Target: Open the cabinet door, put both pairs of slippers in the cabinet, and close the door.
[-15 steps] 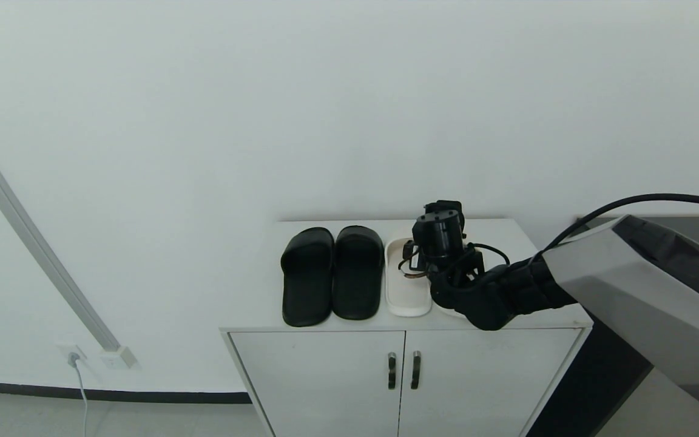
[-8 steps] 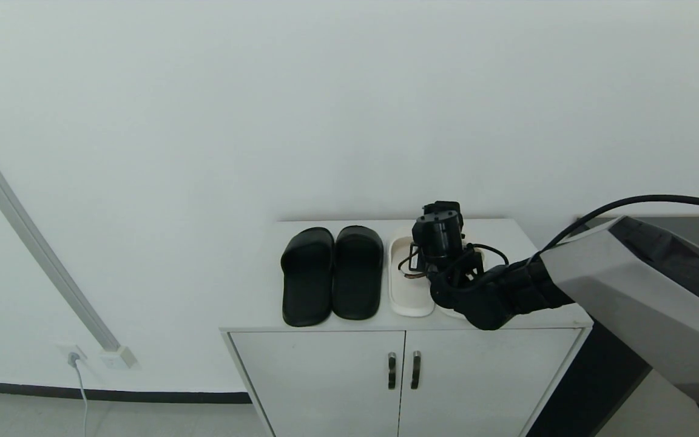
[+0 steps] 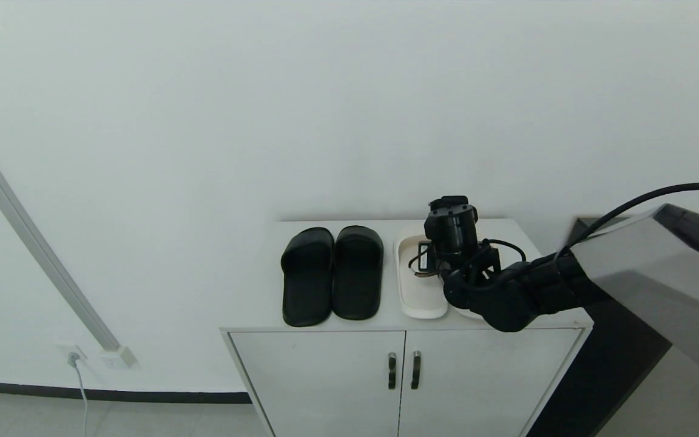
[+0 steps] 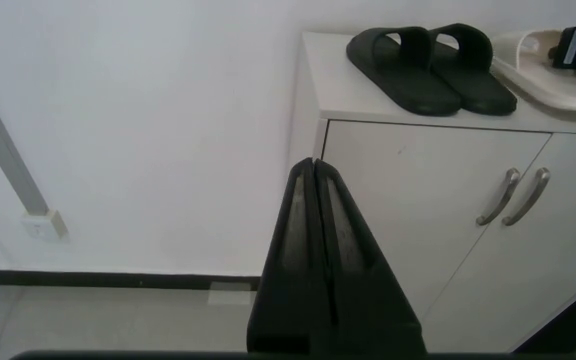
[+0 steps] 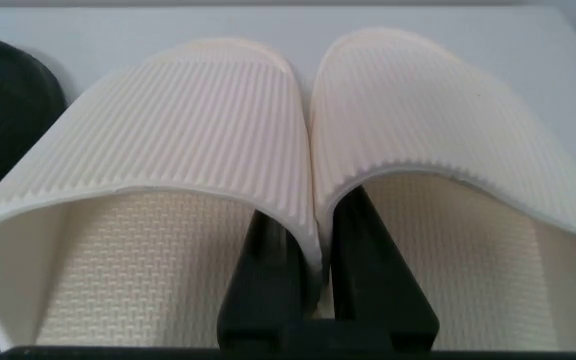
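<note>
Cabinet: white, two-door, standing against a white wall. Its top is carrying both pairs of slippers.
Doors: both are sitting shut. The two handles are hanging upright, side by side at the centre seam.
Black slippers: the pair is lying flat on the left half of the cabinet top. Toes are pointing to the back edge and heels are reaching near the front edge. The two are lying side by side, about touching.
White slippers: the pair is sitting on the right half of the cabinet top, just beside the black pair but apart from it, toes to the back edge. The arm is covering most of the slipper nearer the right edge. Whether the soles are resting on the top or are raised off it cannot be told.
Right gripper: it is reaching in from the heel end, one finger inside each white slipper under its strap. The jaws are standing narrow, pinching the two adjoining inner walls together.
Left gripper: it is hanging low, off the cabinet's front left corner and well apart from it. The jaws are pressing fully together, holding nothing.
Wall socket: it is sitting low on the wall left of the cabinet, with a cable dropping from it.
</note>
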Available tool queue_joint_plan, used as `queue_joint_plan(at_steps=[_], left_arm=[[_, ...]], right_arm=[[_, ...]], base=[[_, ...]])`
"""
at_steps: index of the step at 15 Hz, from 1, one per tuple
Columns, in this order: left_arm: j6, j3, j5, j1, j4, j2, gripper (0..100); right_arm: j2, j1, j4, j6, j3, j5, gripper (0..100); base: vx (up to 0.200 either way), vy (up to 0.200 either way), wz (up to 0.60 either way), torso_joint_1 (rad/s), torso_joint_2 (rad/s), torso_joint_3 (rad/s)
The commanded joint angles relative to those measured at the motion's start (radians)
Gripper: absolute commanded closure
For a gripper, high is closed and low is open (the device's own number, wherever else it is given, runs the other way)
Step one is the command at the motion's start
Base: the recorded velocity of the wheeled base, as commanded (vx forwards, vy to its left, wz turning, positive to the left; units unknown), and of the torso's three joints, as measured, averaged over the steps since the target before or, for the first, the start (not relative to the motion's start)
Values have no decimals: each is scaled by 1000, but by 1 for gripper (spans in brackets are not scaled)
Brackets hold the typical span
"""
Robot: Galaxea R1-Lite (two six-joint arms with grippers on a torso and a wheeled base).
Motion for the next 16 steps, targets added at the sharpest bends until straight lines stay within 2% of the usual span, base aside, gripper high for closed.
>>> queue_joint_plan(at_steps=[1, 4, 6, 8, 9, 10, 12, 16], left_arm=[[0, 0, 1, 0, -1, 2, 100], [0, 0, 1, 0, -1, 2, 100], [0, 0, -1, 0, 1, 2, 100], [0, 0, 1, 0, -1, 2, 100], [0, 0, 1, 0, 1, 0, 100], [0, 0, -1, 0, -1, 2, 100], [0, 0, -1, 0, -1, 2, 100], [-6, 0, -1, 0, 1, 2, 100]], right_arm=[[-147, 23, 0, -5, 102, 23, 100], [-333, 84, -11, -55, 319, 147, 100], [-425, 127, -71, -85, 458, 250, 100], [-503, 130, -112, -120, 573, 373, 100], [-523, 130, -117, -121, 596, 405, 100], [-589, 130, -119, -123, 665, 511, 100], [-670, 127, -117, -124, 747, 640, 100], [-704, 130, -112, -163, 796, 712, 100]], base=[[0, 0, 0, 0, 0, 0], [0, 0, 0, 0, 0, 0], [0, 0, 0, 0, 0, 0], [0, 0, 0, 0, 0, 0], [0, 0, 0, 0, 0, 0], [0, 0, 0, 0, 0, 0], [0, 0, 0, 0, 0, 0], [0, 0, 0, 0, 0, 0]])
